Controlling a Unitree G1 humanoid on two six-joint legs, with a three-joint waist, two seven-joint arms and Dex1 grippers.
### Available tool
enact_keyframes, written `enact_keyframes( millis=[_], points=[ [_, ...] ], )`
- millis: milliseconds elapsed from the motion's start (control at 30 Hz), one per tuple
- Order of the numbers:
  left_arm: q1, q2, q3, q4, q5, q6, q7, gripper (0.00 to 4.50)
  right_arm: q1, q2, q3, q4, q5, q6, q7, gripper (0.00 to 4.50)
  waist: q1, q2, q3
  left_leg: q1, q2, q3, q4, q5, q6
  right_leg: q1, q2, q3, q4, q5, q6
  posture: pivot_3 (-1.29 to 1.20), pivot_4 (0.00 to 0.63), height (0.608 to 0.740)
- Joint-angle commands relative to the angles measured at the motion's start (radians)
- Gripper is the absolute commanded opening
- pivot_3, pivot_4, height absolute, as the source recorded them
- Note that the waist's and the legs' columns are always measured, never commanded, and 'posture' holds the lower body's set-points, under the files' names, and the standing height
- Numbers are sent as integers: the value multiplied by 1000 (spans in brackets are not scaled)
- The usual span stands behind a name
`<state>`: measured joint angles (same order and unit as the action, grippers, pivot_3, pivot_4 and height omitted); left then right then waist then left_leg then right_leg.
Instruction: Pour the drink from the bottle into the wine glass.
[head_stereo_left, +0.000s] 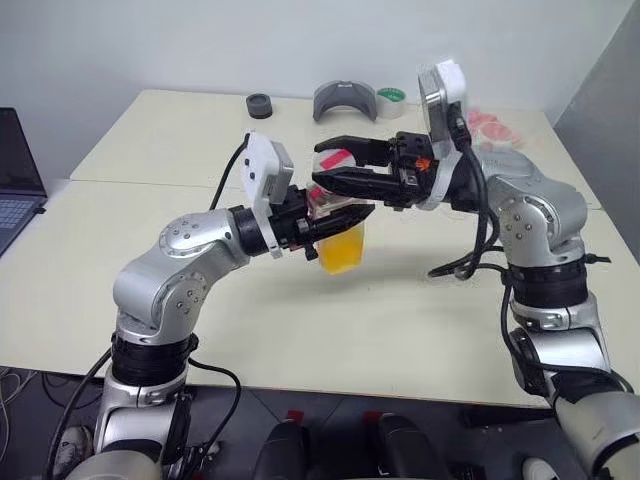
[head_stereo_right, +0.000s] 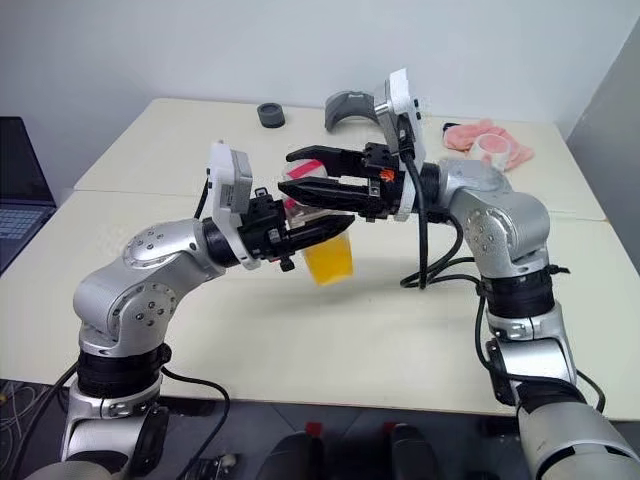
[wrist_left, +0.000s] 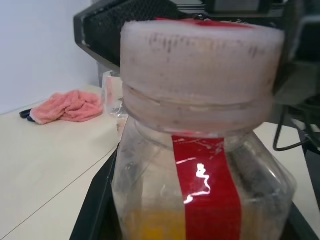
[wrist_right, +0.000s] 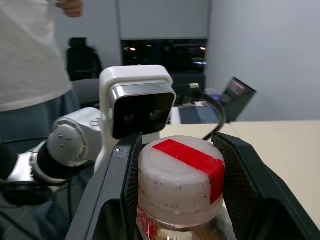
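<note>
1. Your left jaws (head_stereo_right: 322, 232) are clamped on the bottle (wrist_left: 200, 165) just under its neck. The bottle is upright in the air above the surface (head_stereo_left: 400, 330), between the two arms, and the drink (head_stereo_left: 342, 252) fills only its lower part.
2. Your right jaws (head_stereo_left: 322, 163) reach in level from the other side and are closed about halfway onto the cap (wrist_right: 180, 180), one pad against each side. The step in hand looks like unscrewing it.
3. Before you twist, check in the right wrist view that the cap sits centred between the pads. An off-centre bite will probably slip on the ribbed wall.
4. Do the turning with the right wrist alone and hold the left arm rigid. If the bottle turns inside the left jaws, you gain nothing.
5. Do not squeeze harder on the left. The body is thin plastic and will likely buckle, which could push drink upward once the seal breaks.
6. As the thread frees, lift the cap straight up along the neck and hold the bottle vertical.
7. A clear glass vessel, probably the wine glass (wrist_left: 111, 90), stands on the surface well away, beside a pink cloth (wrist_left: 65, 107). Plan a slow carry to it.
</note>
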<state>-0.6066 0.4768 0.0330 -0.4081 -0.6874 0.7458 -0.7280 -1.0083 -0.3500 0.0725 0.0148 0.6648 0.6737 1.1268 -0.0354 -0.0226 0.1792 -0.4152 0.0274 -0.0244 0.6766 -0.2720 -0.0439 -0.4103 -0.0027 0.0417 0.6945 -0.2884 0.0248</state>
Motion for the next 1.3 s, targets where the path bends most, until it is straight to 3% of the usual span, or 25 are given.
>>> enact_keyframes(
  millis=[33, 167, 433, 567, 700, 933, 1067, 1300],
  points=[
    [-2, -7, 10, -104, -69, 34, 31, 1783, -72, 45, 116, 45, 0, -39, 196, 1914, 1, 0, 0, 0, 0, 0, 0, 0, 0, 0, 0, 0, 0, 0, 0, 0, 150, 740],
    [13, -4, 27, -148, -95, 65, 61, 1783, -99, 51, 143, 114, -40, -72, 288, 1914, 4, 0, 0, 0, 0, 0, 0, 0, 0, 0, 0, 0, 0, 0, 0, 0, 150, 740],
    [18, 18, 47, -143, -107, 74, 84, 1783, -137, -55, 90, 209, -85, -75, 353, 4475, 5, 0, 1, 0, 0, -1, 1, 0, 0, 0, -1, -1, 1, 0, 0, 0, 150, 740],
    [15, 21, 41, -119, -100, 59, 81, 1783, -96, -131, 38, 125, -74, -19, 268, 4475, 7, 0, 1, 0, -1, -1, 1, 0, 0, 0, -2, -1, 0, 0, 0, 0, 150, 740],
    [1, 18, 31, -81, -83, 42, 71, 1783, -12, -151, -39, -59, -40, 79, 85, 4475, 7, 0, 1, -1, -1, -1, 0, 0, 0, 0, -3, -1, 0, 0, 0, 0, 150, 740],
    [-6, 20, 10, -18, -44, -3, 43, 1783, 132, 4, -136, -466, -15, 290, -464, 4475, 1, 1, 1, 0, 1, 0, 0, 0, 0, -1, -2, 1, 2, 0, 0, 0, 150, 740],
    [-14, 21, 0, 9, -28, -21, 26, 1783, 154, 120, -141, -572, -28, 348, -701, 4475, 3, 1, 1, 0, 0, 0, 1, 0, -1, -1, -1, 0, 2, 0, 0, 0, 150, 740],
    [-45, 13, -16, 54, -4, -40, -2, 1783, 149, 173, -90, -612, -33, 364, -843, 4475, 4, 1, 1, 0, -1, 0, 1, 0, -1, -1, -1, 0, 2, 0, 0, 0, 150, 740]
  ],
)
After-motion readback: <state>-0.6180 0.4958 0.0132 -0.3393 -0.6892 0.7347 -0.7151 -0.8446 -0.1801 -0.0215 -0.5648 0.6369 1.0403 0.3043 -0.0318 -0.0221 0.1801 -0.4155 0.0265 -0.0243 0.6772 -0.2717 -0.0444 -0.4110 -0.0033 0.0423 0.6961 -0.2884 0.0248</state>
